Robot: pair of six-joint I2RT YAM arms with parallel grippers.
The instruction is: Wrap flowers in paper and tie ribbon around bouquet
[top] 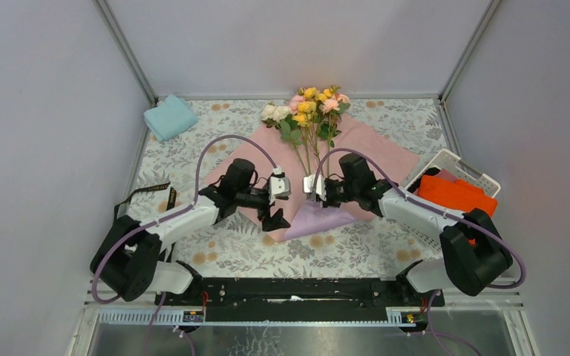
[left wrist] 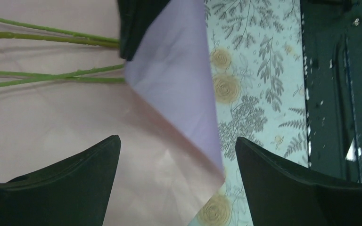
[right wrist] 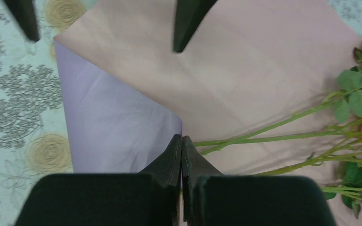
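The flowers (top: pixel 308 107) lie on the paper (top: pixel 386 152), blooms at the far side and stems (right wrist: pixel 273 127) pointing toward me. The sheet shows pink on top; its near corner is folded over, lilac side (top: pixel 313 219) up. My right gripper (right wrist: pixel 181 139) is shut on the edge of that folded flap (right wrist: pixel 113 127), right by the stem ends. To the left of it my left gripper (left wrist: pixel 177 143) is open above the fold line at the paper's near edge, with nothing between its fingers. The black ribbon (top: pixel 145 193) lies on the table at the left.
A folded light blue cloth (top: pixel 169 117) sits at the back left. A white basket (top: pixel 456 159) holding an orange cloth (top: pixel 456 194) stands at the right. The table has a floral cover (top: pixel 193 148), and a black rail (left wrist: pixel 339 94) runs along its near edge.
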